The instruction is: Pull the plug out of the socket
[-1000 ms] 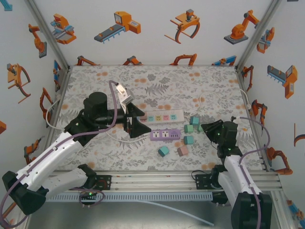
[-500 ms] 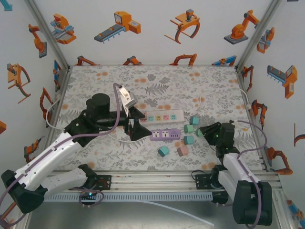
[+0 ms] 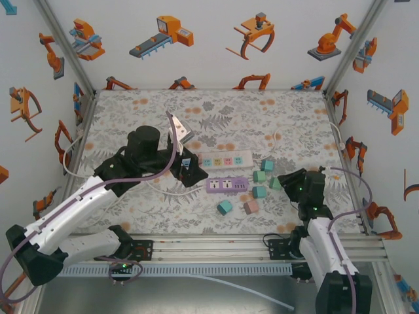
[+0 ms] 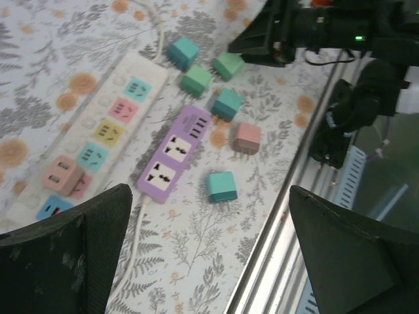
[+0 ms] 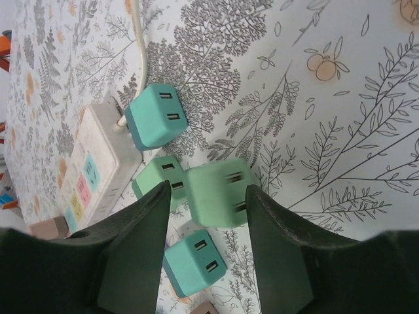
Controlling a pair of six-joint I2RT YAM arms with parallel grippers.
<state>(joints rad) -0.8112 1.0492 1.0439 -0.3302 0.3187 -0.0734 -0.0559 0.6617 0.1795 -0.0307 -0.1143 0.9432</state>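
Right tool (image 5: 208, 193) slightly parted around blurred mint-green cube plug (image 5: 219, 195) near table (image 3: 294, 111) right edge, left tool (image 4: 209, 196) wide open above white plastic power strip (image 4: 149, 69) mid-table, pink cube plug (image 4: 62, 176) seated in it.

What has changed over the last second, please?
The right gripper parted its jaws, loosening its hold on the green plug, and shifted slightly nearer. The left gripper edged right toward the strips while rolling its wrist, jaws wide. The white strip, purple strip and other plugs stayed put.
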